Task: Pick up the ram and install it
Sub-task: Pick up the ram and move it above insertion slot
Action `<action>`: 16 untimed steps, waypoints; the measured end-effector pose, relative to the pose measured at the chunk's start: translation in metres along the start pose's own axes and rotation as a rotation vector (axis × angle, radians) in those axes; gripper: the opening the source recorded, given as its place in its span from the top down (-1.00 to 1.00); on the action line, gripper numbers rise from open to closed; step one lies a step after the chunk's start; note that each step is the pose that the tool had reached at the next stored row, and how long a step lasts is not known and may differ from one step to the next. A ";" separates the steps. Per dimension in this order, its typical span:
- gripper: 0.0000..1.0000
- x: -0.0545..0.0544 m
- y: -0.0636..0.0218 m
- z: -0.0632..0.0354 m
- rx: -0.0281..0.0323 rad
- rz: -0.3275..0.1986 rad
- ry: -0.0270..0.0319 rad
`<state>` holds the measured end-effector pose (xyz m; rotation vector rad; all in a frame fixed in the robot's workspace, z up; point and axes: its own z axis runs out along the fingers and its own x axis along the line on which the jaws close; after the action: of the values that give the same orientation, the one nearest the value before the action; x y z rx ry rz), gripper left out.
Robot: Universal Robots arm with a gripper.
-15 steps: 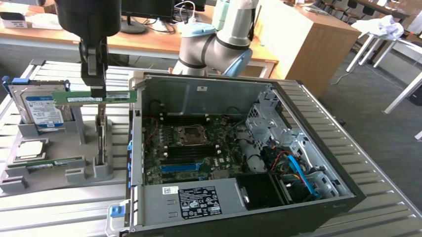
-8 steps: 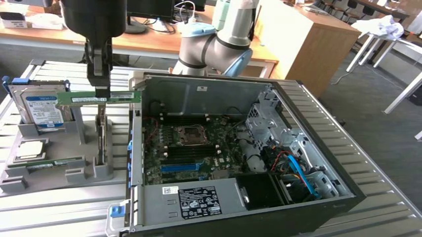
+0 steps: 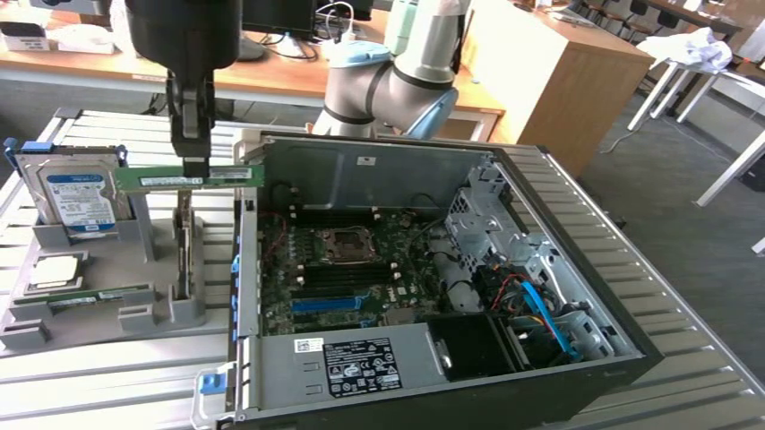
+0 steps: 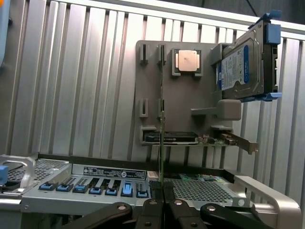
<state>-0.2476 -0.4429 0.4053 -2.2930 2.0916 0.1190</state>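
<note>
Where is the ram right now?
The ram is in the gripper, above the grey holder, on the exterior view's left beside the open computer case.

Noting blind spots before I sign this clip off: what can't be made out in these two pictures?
Sticker text on the ram: too small in the exterior view; edge-on in the wrist view, so its faces are hidden.
Body of the tool: wrist view, cut off by the picture's edge.
Memory slots on the motherboard: exterior view, too small and dark to tell which are free.
Label text on the hard drive: too small in both views.
</note>
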 end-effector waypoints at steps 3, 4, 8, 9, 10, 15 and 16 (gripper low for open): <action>0.76 0.000 -0.0036 -0.0001 0.0000 0.000 0.0000; 0.76 0.000 -0.0050 -0.0002 -0.0001 0.000 0.0001; 0.76 0.001 -0.0097 -0.0004 -0.0001 0.000 0.0001; 0.76 0.001 -0.0109 -0.0004 0.0000 0.000 0.0001; 0.76 0.001 -0.0120 -0.0004 0.0000 0.000 0.0000; 0.76 0.002 -0.0187 -0.0007 -0.0001 0.000 0.0001; 0.76 0.002 -0.0200 -0.0007 0.0000 0.000 0.0000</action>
<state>-0.2274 -0.4429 0.4053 -2.2930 2.0917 0.1190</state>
